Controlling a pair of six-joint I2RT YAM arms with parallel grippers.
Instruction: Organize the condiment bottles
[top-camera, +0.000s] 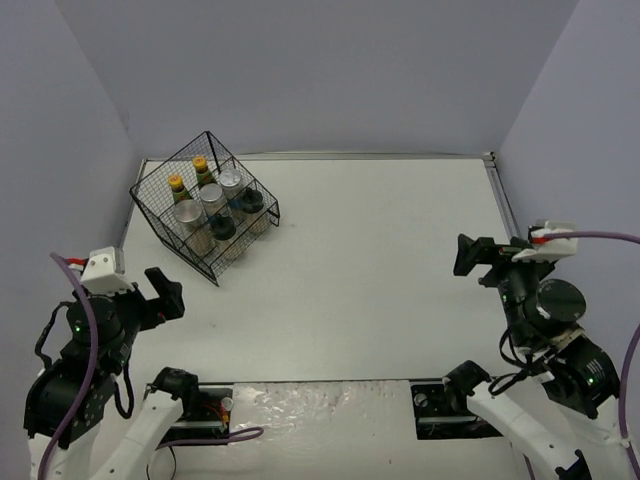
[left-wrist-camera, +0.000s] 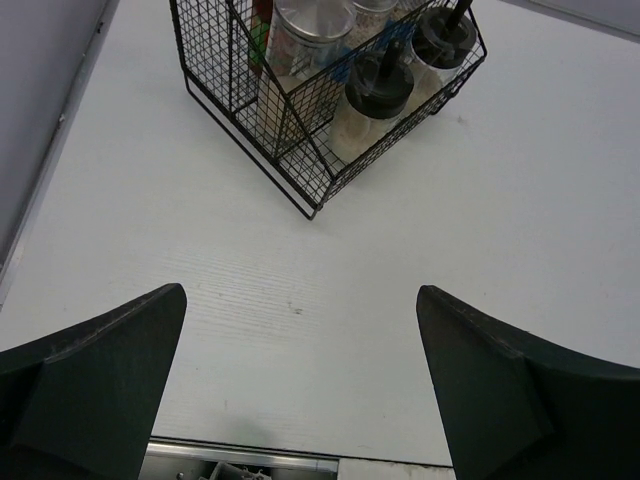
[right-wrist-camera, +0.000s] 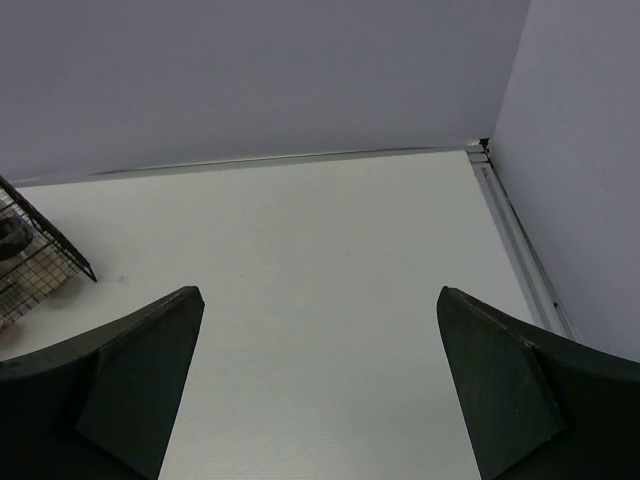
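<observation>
1. The left pincer (top-camera: 163, 292) hangs over the near left of the tabletop (top-camera: 380, 260), its jaws apart and holding nothing. The wire basket (top-camera: 168, 234) is ahead of it. Any further tidying looks like this arm's work: come down from above on one cap, and keep the fingers off the mesh and the neighbouring lids.
2. The right pincer (top-camera: 470, 256) is also spread and empty, well apart from the basket. It is best left parked, because reaching across would crowd the left arm.
3. All seven condiment bottles (top-camera: 212, 197) stand upright inside the basket at the far left of the tabletop, and none are loose. The sorting looks done or nearly so, so a check of the rows comes before any new grasp.
4. From left to right:
   - two dark sauce bottles (top-camera: 178, 186) with yellow caps
   - three silver-lidded jars (top-camera: 188, 212) in a diagonal row
   - two pale shakers (top-camera: 223, 228) with black caps, nearest the basket's right wall
5. The mesh blurs the jar labels, so what they hold may not be told from here.
</observation>
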